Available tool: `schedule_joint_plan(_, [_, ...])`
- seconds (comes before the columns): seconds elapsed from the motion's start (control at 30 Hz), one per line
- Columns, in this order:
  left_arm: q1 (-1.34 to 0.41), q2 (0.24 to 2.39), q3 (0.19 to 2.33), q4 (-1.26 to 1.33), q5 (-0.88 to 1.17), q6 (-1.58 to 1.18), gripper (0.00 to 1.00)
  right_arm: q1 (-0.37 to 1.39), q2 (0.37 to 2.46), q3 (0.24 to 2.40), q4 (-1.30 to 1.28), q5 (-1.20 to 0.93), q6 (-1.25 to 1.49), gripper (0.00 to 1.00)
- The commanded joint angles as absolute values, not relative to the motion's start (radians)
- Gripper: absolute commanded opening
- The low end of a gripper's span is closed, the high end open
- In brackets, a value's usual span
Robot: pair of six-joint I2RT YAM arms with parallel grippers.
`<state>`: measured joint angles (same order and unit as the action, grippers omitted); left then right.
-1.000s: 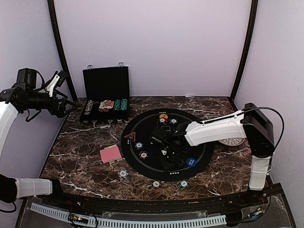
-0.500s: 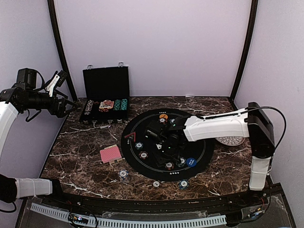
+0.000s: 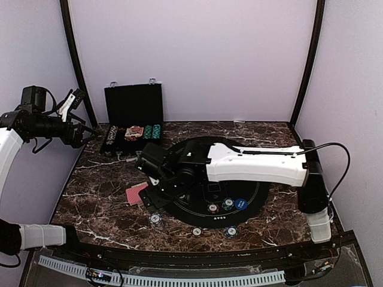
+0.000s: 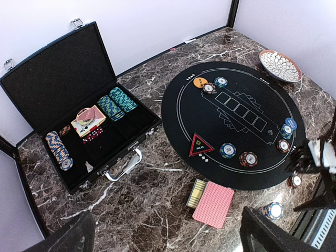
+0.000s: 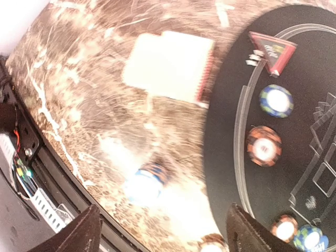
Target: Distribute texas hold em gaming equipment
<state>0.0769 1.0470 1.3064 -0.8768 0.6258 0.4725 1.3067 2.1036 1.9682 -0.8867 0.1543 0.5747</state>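
Black case point(image 4: 58, 79) open, red cards point(image 4: 213, 203) beside mat point(image 4: 181, 113)

The left arm is held high at the far left with the left gripper point(image 4: 167, 218) spread wide, while the white right arm reaches low across toward the left side, the right gripper point(image 5: 163, 210) tilted downward, fingers parted and empty.
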Motion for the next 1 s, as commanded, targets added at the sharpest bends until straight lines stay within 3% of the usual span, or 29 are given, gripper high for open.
schedule_joint_plan(0.0, [0.082,1.029,1.303,-0.891,0.644,0.483,0.99,1.333,2.220,2.066,-0.938,0.118,0.527,0.86])
schedule_joint_plan(0.37, [0.082,1.025,1.308,-0.893,0.658,0.480,0.99,1.342,2.310,2.113,-0.949,0.084,0.497,0.89])
schedule_joint_plan(0.97, [0.082,1.019,1.308,-0.888,0.644,0.480,0.99,1.342,2.366,2.129,-0.934,0.049,0.481,0.78])
